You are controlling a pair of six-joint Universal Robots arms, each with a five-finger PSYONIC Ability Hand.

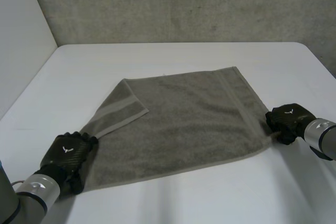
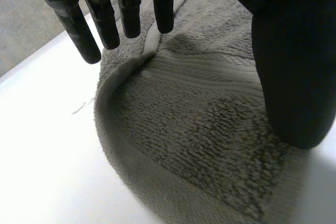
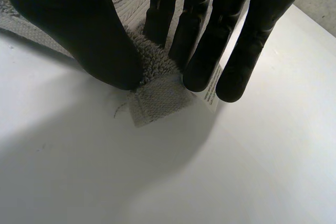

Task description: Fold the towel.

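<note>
The towel (image 1: 189,124) lies spread on the table (image 1: 173,56) between the two hands. The left hand (image 1: 68,156) rests at one near corner, its thumb on the cloth. Just beyond its fingertips, a folded-over flap (image 1: 123,106) lies on top of the towel. The right hand (image 1: 287,121) is at the other near corner, which sits pinched between its thumb and fingers. A label (image 3: 211,94) lies on the table at those fingertips.

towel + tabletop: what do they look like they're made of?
Towel: grey-green terry cloth, likely cotton; looped pile and flat woven border bands show. Table: smooth white, faintly glossy, probably laminate or painted board; cannot tell which.
</note>
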